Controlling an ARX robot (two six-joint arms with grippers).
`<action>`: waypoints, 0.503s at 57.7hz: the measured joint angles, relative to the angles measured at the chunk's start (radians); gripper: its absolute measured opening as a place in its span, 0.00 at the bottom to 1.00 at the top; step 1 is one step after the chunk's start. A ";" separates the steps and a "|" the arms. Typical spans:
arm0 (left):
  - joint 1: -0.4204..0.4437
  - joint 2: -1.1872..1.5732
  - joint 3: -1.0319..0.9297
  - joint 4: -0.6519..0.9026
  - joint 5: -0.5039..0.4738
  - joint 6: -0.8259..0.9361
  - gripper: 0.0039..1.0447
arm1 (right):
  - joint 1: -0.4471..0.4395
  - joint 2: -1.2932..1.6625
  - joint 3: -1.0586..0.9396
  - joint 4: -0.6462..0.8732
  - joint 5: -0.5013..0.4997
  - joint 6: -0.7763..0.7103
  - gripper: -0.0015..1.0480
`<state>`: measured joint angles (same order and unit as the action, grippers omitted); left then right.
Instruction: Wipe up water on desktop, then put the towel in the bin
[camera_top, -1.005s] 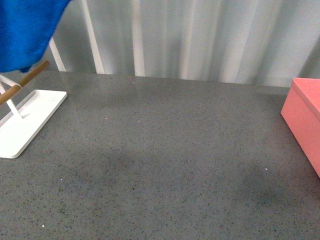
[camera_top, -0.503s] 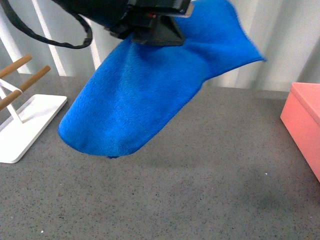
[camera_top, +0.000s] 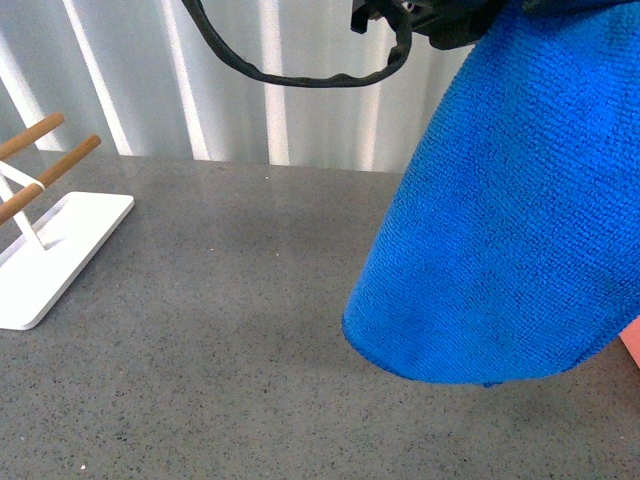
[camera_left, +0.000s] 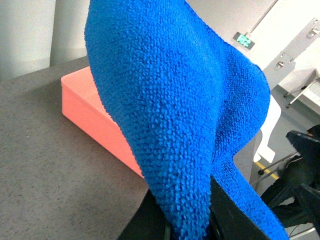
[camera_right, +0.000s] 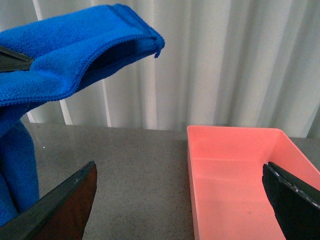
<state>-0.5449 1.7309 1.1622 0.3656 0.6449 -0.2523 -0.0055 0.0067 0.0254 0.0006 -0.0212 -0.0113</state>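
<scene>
Front view: a bright royal-blue fuzzy towel (camera_top: 500, 230) hangs nearest the camera, over the speckled dark grey stone-like desktop (camera_top: 200, 300). The left gripper (camera_left: 185, 222) is clamped on it. The right gripper (camera_right: 179, 170) is spread wide and empty. Beyond sits the salmon-pink rectangular bin (camera_right: 235, 170), with the towel outside it.

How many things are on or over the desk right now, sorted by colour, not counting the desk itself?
Blue: 1, the towel
Pink: 1, the bin
White with wooden bars: 1, the rack
Total: 3
</scene>
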 joint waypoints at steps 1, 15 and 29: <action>-0.003 0.000 -0.001 0.003 -0.007 -0.007 0.06 | -0.008 0.006 0.001 0.001 -0.024 -0.001 0.93; -0.021 0.018 -0.001 0.007 -0.040 -0.042 0.06 | -0.144 0.454 0.113 0.402 -0.666 0.072 0.93; -0.027 0.027 -0.001 0.007 -0.061 -0.064 0.06 | -0.072 0.783 0.267 0.497 -0.648 0.220 0.93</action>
<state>-0.5716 1.7580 1.1610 0.3729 0.5835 -0.3161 -0.0780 0.7898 0.2924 0.4980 -0.6693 0.2089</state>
